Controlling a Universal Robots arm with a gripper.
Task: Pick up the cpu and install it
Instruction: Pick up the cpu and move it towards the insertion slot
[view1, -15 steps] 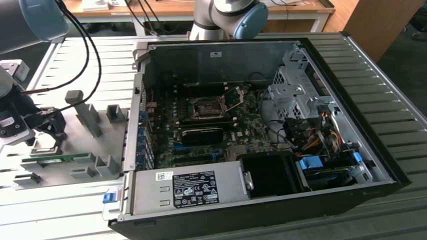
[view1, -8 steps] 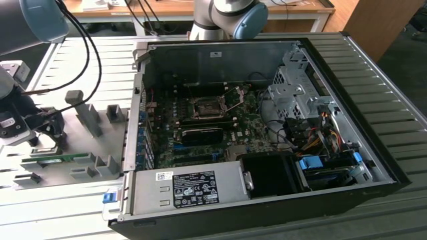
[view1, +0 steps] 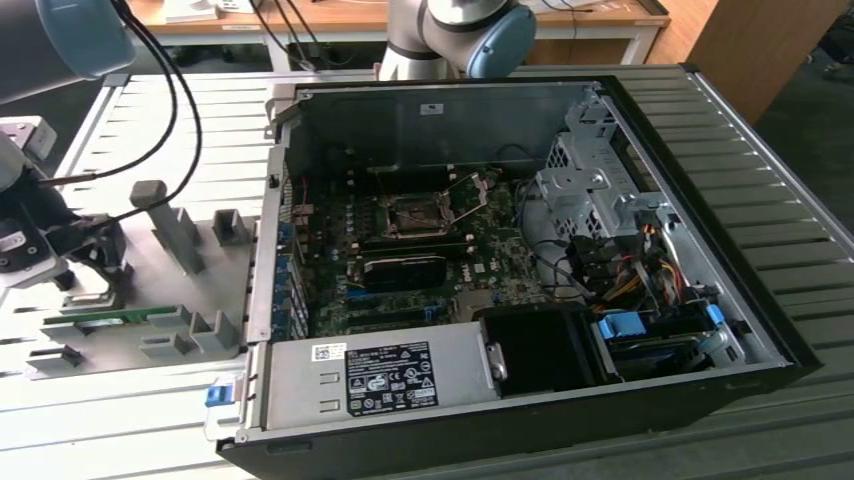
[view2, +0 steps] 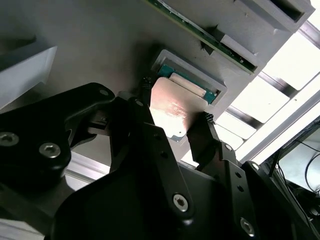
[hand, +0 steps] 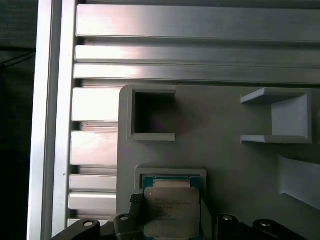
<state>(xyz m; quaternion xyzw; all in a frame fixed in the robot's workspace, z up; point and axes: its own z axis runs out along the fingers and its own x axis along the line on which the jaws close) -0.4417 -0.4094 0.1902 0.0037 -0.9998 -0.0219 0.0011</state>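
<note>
Black fingers (view2: 202, 132) of the pincer (view2: 174, 114) sit closest to the lens in the second wrist view. They press against two opposite edges of the cpu (view2: 169, 107), pinching it between them. The chip's shiny silver top faces up, and it sits over a shallow grey pocket (view2: 216, 89) in the grey plate (view2: 100, 40). A green edge shows inside the pocket on the chip's far side. Whether the chip has cleared the pocket I cannot tell.

In the first wrist view the cpu (hand: 170, 205) shows between the same fingers of the pincer (hand: 170, 214), partly over the pocket (hand: 170, 173). Just beyond it on the plate (hand: 225, 165) stands a square-walled holder (hand: 131, 115).

In the exterior view the pincer (view1: 83, 268) hangs low over the plate (view1: 174, 290) at the exterior view's left. A long green memory stick (view1: 107, 318) lies in its holder just on the near side of it. The plate rests on a slatted aluminium bench (view1: 761, 130).

Right of the plate on the bench lies an open computer case (view1: 601, 425). Its power supply (view1: 380, 380) is along the near wall. Farther in, on the motherboard, is the black-framed socket (view1: 416, 218) with its metal lever (view1: 470, 195) raised. The socket is well apart from the pincer.
</note>
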